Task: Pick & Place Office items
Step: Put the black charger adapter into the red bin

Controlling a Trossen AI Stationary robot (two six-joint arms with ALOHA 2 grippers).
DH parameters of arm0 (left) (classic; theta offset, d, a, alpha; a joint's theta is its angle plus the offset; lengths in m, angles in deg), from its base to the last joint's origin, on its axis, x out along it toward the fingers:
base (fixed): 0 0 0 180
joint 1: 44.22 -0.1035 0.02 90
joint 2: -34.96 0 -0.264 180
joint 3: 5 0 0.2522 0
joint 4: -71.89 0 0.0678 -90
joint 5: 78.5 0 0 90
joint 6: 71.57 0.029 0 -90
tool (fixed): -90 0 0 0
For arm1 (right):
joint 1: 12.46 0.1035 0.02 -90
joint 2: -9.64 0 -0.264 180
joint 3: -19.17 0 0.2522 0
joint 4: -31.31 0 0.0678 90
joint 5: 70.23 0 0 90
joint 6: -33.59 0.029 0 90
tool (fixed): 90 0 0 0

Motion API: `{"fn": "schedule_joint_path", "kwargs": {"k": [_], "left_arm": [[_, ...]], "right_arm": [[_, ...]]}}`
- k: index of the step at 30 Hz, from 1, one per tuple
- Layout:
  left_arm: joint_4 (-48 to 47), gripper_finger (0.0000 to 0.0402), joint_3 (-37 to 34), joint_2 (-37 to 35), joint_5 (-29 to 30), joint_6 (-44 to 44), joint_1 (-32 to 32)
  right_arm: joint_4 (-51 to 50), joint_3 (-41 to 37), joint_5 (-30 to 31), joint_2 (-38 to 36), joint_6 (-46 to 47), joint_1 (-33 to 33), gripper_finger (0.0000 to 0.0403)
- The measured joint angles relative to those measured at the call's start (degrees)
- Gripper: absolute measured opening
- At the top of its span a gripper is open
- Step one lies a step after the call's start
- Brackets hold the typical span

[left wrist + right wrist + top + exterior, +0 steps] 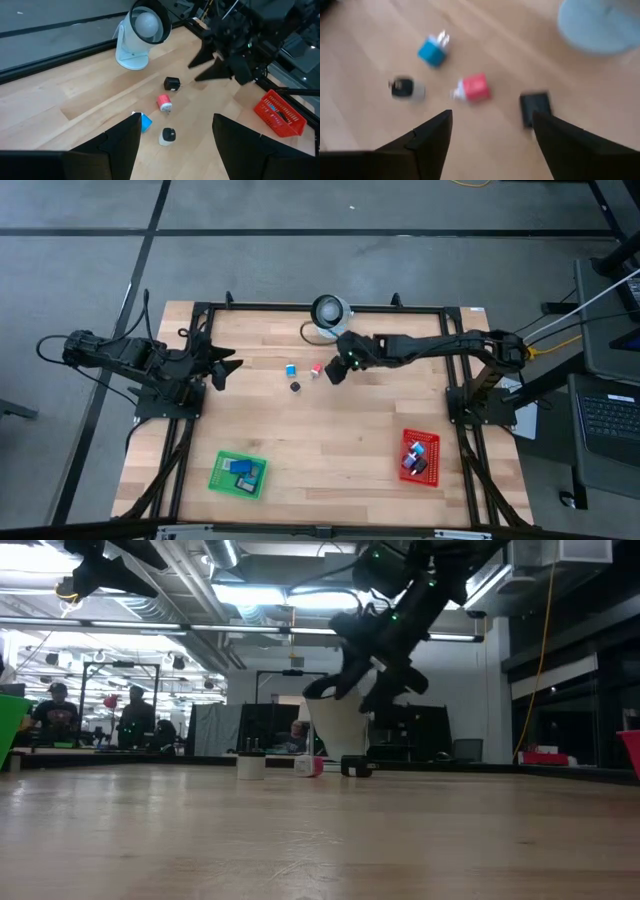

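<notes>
Four small office items lie loose on the wooden table near its far middle: a blue block [290,368] [434,50], a red block [315,369] [474,87], a white-and-black plug adapter and a black block [172,83] [536,107]. My right gripper [333,373] [350,700] [492,130] hovers open above the table, just right of the red block and over the black one, touching nothing. My left gripper [228,370] [175,120] waits open at the table's left side, pointing toward the items.
A white lamp with a round shade stands at the far edge behind the items. A green basket [240,473] at near left and a red basket [420,455] [280,112] at near right each hold several small items. People sit in the room beyond.
</notes>
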Motion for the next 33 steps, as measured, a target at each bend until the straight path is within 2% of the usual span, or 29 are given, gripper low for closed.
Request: {"fn": "schedule_joint_path", "kwargs": {"k": [10,15,24,33], "left_arm": [[-0.2,0.0239,0.0,0.0,0.9,0.0,0.0],[-0.8,0.0239,0.0,0.0,0.9,0.0,0.0],[-1.0,0.0239,0.0,0.0,0.9,0.0,0.0],[-2.3,0.0239,0.0,0.0,0.9,-1.3,0.0]], "right_arm": [[-1.2,1.2,-1.8,0.7,-1.6,-4.0,0.0295],[-0.4,1.2,-5.5,5.6,-1.3,-4.4,0.0295],[0.2,1.1,-6.7,12.7,-0.2,-4.9,0.0294],[0.4,1.1,-7.4,13.1,4.1,-5.0,0.0245]]}}
